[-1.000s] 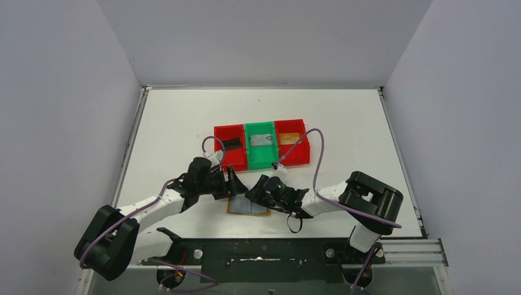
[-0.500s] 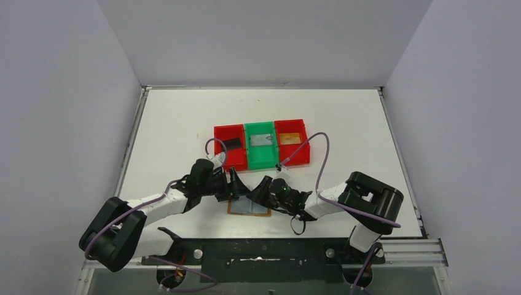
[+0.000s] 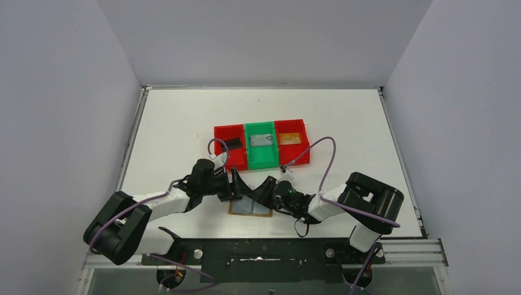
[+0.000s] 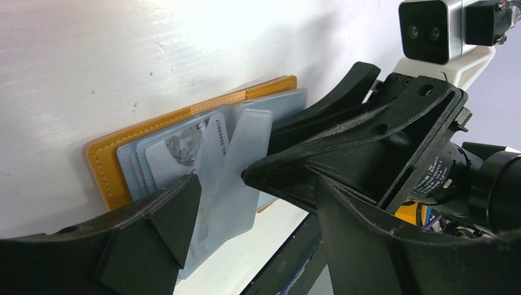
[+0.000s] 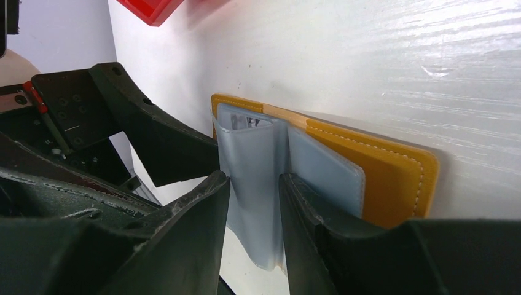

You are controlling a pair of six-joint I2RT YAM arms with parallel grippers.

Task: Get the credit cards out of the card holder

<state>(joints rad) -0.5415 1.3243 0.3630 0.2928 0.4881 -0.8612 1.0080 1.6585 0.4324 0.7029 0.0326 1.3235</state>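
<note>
Both arms have edged to the right over the white table [image 3: 368, 135]. The flat orange-tan book-style card holder [image 3: 250, 208] lies open near its front edge, long axis left to right, between the grippers. The left gripper [image 3: 236, 187] has its jaws well apart at the holder's left half. The right gripper [image 3: 263, 189] has narrowly parted jaws flanking a raised pale blue-grey sleeve [image 5: 255, 184]; whether they pinch it cannot be told. A printed card [image 4: 184, 150] shows in the left pocket, nearest the left fingers, so extraction probably falls to them.

Card holder [image 5: 393, 178] upper edge hidden behind both hands [image 5: 253, 181].
</note>
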